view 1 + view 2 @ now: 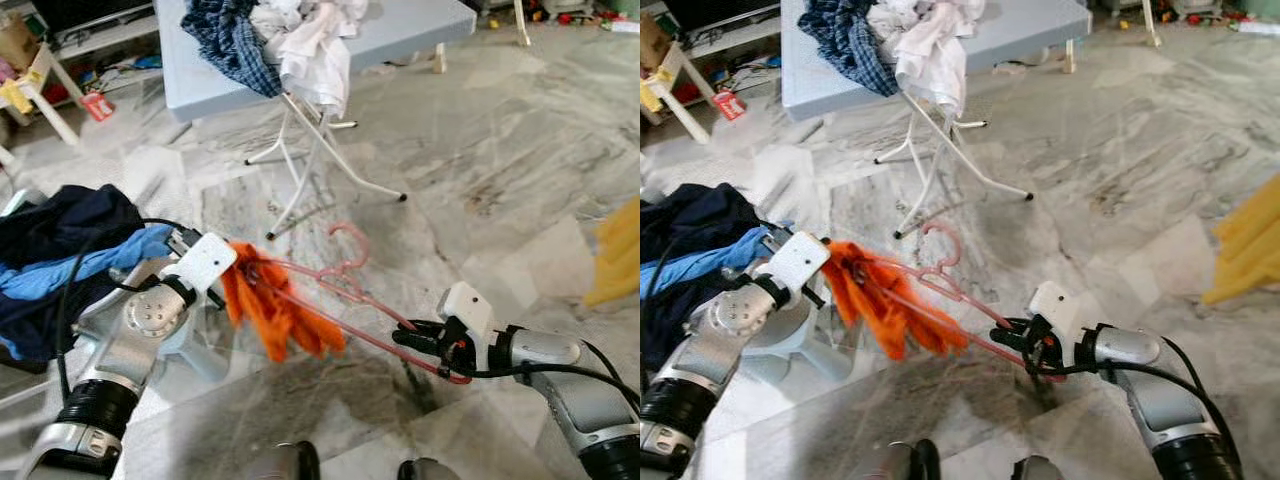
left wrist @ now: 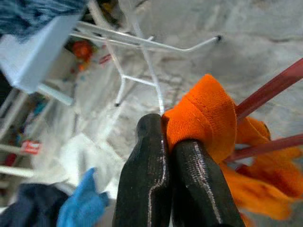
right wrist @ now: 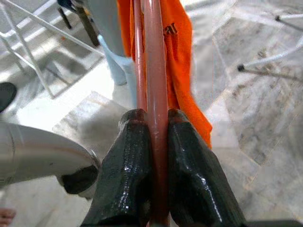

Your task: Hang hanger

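Right now the pink hanger [image 1: 340, 285] is held up over the marble floor [image 1: 500, 180], stretched between both arms, just on the robot's side of the folding table [image 1: 400, 35]. It's thin, glossy plastic w/ a curved hook [image 1: 350, 240] pointing toward the table legs. Draped on its left end is an orange garment [image 1: 275, 310], soft knit-looking fabric, bunched and hanging in folds below the bar.

Left gripper [image 2: 168, 156]: fingers pressed together, pinching a fold of the orange cloth at the hanger's left end; in the wrist view the two glossy black fingers [image 2: 147, 170] meet w/ the fabric bulging between the tips. The left arm is silver, elbow bent, white wrist housing [image 1: 205, 262] tilted up toward the table.

Right gripper [image 3: 158, 142]: clamped on the hanger's other end, red-pink bar running straight between the two black pads [image 3: 130, 161]. The right arm comes in low from the robot's right, forearm roughly level, wrist turned inward toward the left arm.

Table: pale blue-grey flat top on thin white metal tube legs [image 1: 320, 150], crossed. On top sits a heap of clothes, a dark blue checked shirt [image 1: 235, 40] and white crumpled cloth [image 1: 315, 50] hanging over the edge nearest the robot.

Well to the left of the table, near the left arm, sits a pile of navy and bright blue laundry [image 1: 60, 250]. Floor is polished grey-white veined marble tile. A yellow blurred object [image 1: 615, 250] sits far right of the table.
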Motion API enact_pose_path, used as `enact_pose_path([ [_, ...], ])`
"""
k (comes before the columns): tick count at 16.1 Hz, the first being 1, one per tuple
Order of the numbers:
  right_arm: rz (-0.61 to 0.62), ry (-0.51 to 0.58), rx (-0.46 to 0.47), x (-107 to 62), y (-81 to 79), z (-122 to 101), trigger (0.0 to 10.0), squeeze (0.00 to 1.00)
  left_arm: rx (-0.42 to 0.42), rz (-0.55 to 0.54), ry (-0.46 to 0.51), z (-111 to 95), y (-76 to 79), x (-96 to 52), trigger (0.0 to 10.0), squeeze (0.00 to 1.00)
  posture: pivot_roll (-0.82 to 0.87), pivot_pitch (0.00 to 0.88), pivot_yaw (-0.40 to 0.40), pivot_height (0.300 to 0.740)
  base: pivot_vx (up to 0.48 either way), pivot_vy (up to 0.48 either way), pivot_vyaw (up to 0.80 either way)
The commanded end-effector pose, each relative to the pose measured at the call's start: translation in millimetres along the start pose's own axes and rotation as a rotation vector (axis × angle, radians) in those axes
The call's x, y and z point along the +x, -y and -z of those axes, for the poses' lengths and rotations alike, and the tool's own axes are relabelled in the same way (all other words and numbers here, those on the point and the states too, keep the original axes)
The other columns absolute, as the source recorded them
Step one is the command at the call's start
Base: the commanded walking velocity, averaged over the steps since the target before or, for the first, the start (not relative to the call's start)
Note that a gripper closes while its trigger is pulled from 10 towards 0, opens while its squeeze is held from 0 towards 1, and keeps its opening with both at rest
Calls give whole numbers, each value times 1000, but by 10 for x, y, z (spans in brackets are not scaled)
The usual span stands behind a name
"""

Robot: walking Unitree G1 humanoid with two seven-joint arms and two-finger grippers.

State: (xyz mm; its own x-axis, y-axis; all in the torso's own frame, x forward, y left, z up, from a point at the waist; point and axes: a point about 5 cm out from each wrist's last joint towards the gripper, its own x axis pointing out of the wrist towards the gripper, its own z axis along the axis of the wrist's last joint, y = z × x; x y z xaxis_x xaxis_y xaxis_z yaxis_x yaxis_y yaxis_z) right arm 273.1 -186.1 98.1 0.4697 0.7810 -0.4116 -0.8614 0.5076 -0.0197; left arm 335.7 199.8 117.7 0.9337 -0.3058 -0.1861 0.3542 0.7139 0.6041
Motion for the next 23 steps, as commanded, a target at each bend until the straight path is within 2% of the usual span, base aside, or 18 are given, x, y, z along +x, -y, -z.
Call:
enact_pose_path([
  [1,-24,58,-22,-16,-13,-149,10000,0,12,-62,-45,55,-155,-20,10000,0,15,116,141,740,0,0,0],
  [4,-33,44,-26,-57,-1,-159,10000,0,-2,-92,-19,-62,-200,72,10000,0,10,117,141,740,0,0,0],
  [9,-49,28,-28,14,-62,-140,10000,0,-4,-104,74,-347,-216,172,10000,0,10,119,144,740,0,0,0],
  [11,-50,9,-24,52,-84,-94,10000,0,-1,-109,123,-497,-259,166,10000,0,11,120,145,740,0,0,0],
  [13,-25,-13,-13,68,-64,-53,10000,0,29,-119,142,-543,-320,123,10000,0,15,121,145,740,0,0,0],
  [16,-8,-70,-5,60,-41,56,10000,0,51,-148,142,-568,-425,-2,10000,0,27,123,144,740,0,0,0],
  [20,29,-121,-5,-20,44,142,10000,0,91,-160,78,-420,-439,-71,10000,0,28,119,141,740,0,0,0],
  [23,146,-213,-1,-187,261,239,10000,0,87,-183,36,-369,-446,-129,10000,0,22,116,135,740,0,0,0],
])
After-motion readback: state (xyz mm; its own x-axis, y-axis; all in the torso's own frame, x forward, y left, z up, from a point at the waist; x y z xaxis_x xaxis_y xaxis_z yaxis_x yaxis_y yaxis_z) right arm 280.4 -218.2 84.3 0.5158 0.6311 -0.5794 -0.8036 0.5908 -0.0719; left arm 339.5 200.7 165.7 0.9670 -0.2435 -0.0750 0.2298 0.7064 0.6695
